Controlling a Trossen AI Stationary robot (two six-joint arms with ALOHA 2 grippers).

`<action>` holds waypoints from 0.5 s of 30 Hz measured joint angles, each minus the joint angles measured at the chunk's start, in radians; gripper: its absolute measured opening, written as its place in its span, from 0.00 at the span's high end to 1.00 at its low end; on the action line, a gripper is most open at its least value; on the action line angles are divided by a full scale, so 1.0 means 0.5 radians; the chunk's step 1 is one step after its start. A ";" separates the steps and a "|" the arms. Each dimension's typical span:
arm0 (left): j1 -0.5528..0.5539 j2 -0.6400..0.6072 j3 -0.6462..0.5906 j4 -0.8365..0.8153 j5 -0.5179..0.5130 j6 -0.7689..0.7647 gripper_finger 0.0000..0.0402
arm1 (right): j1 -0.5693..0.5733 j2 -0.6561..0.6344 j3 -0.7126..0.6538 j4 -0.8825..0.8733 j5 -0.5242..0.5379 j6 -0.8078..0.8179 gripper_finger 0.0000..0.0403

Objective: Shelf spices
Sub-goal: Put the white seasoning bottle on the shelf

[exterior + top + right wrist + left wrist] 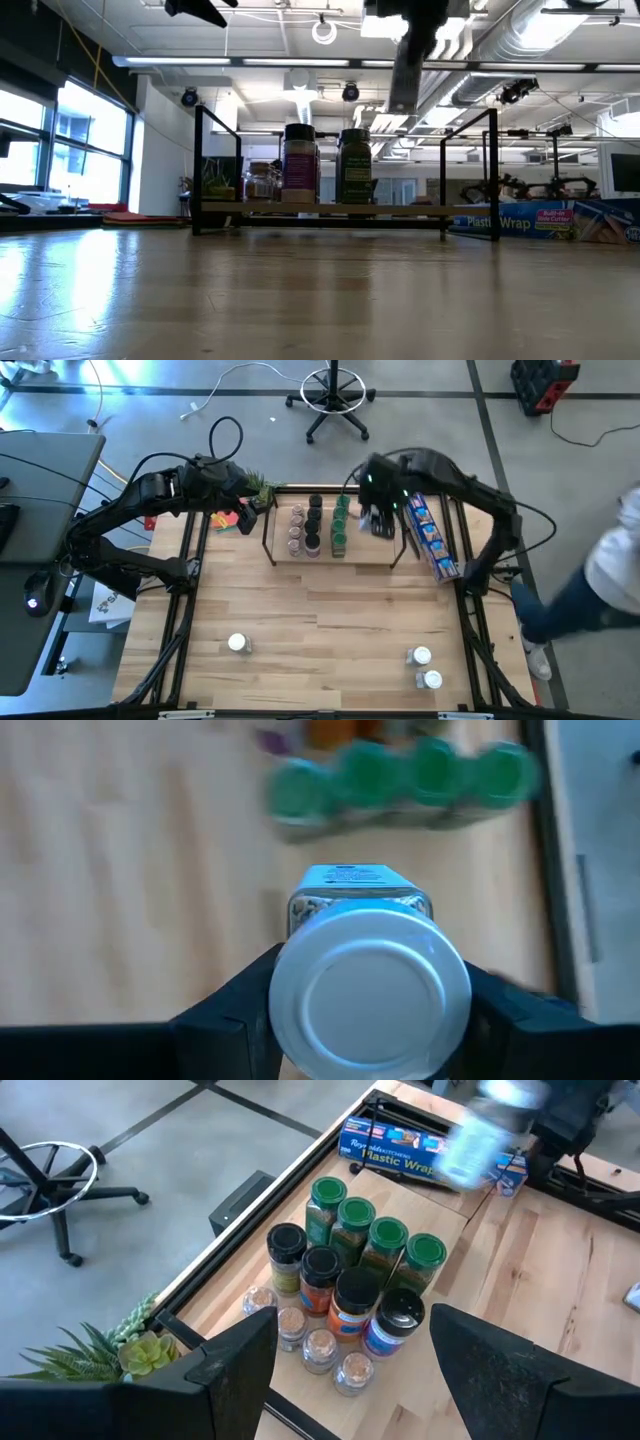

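Observation:
The light-wood shelf (375,552) stands at the table's far middle on black legs. Rows of spice jars stand upright on it, with clear, black and green lids (340,1295); the low view shows them too (300,165). My right gripper (370,990) hangs over the shelf's right part (378,520), beside the green-lidded row (400,775), shut on a white-lidded jar. My left gripper (350,1335) is open and hovers by the shelf's left end (245,512), touching nothing. Three white-lidded jars (238,644) (419,656) (431,680) lie near the table's near edge. My right gripper pinches the white-lidded jar at its lid end (295,990), one finger (230,1005) on each side of the lid. It comes from above, pointing down. The jar hangs below the fingers with its base toward the shelf board, lifted clear.
A small green plant (258,488) stands at the shelf's far left corner, with a red flat piece (222,520) beside it. A long blue packet (430,535) lies right of the shelf. A person (610,575) stands at the table's right side. Bare wood lies between the shelf and the near jars.

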 joint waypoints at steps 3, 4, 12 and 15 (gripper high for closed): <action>0.000 0.000 0.000 0.000 0.002 0.000 0.36 | -0.195 0.087 -0.049 0.056 0.003 -0.318 0.54; 0.000 0.000 0.000 0.000 0.001 -0.001 0.36 | -0.242 0.117 -0.074 0.072 -0.003 -0.418 0.54; 0.000 0.000 0.000 0.000 0.000 -0.001 0.36 | -0.449 0.320 -0.292 0.236 -0.090 -0.890 0.54; 0.000 0.000 0.000 0.000 -0.011 -0.001 0.36 | -0.495 0.328 -0.424 0.359 -0.097 -0.958 0.54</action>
